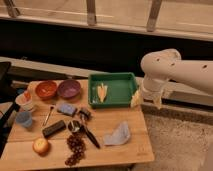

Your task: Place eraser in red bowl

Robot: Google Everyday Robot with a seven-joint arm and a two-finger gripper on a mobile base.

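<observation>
Our gripper (146,100) spread, empty, by green plastic tray (119,76), well apart from black bar-shaped eraser (54,128). Risk: we mistake neighbouring purple bowl (69,89) for round orange-red bowl (46,89).

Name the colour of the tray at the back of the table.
Green tray, clearest in the camera view; the claw hangs at its right edge.

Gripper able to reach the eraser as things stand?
Probably yes. The gripper hangs open beside the green tray; the eraser lies uncovered farther across the table, nothing stacked on it.
</observation>
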